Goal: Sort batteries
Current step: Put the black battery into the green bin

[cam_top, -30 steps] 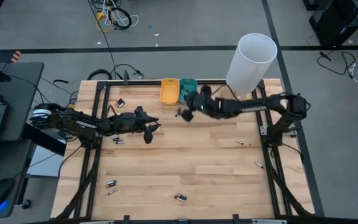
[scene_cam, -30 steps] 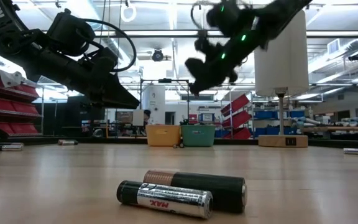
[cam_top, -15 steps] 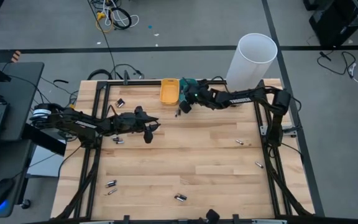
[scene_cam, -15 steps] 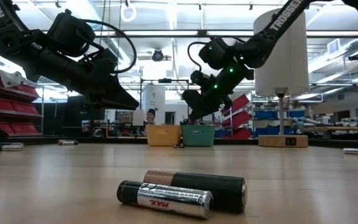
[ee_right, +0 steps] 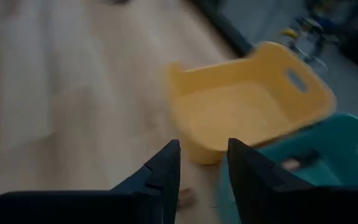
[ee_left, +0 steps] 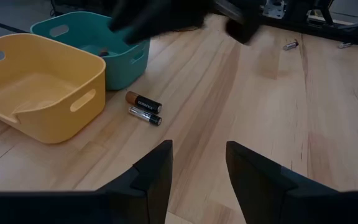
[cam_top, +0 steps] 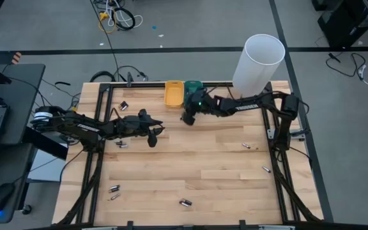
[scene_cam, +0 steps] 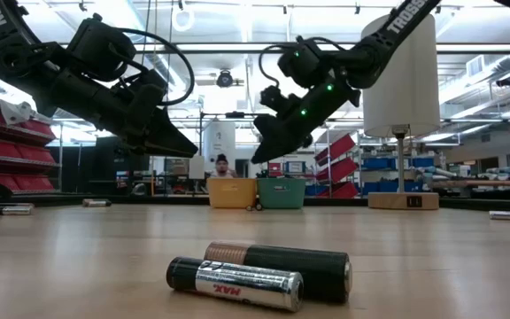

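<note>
Since a second ago my right gripper [cam_top: 188, 117] swung back from the teal tray [cam_top: 193, 85], fingers parted, empty. Two batteries [ee_left: 144, 108] lie touching beside the yellow tray [ee_left: 36, 93]; at least one sits in the teal. Judged light, rigid, slick, apt to roll: pinch mid-body across the cylinder. About ten others scattered; two trays. Left gripper [cam_top: 152, 135] waits mid-table, open, empty.

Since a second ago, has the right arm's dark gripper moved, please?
Yes. The right gripper came down beside the teal plastic tray, near the yellow plastic tray.
</note>
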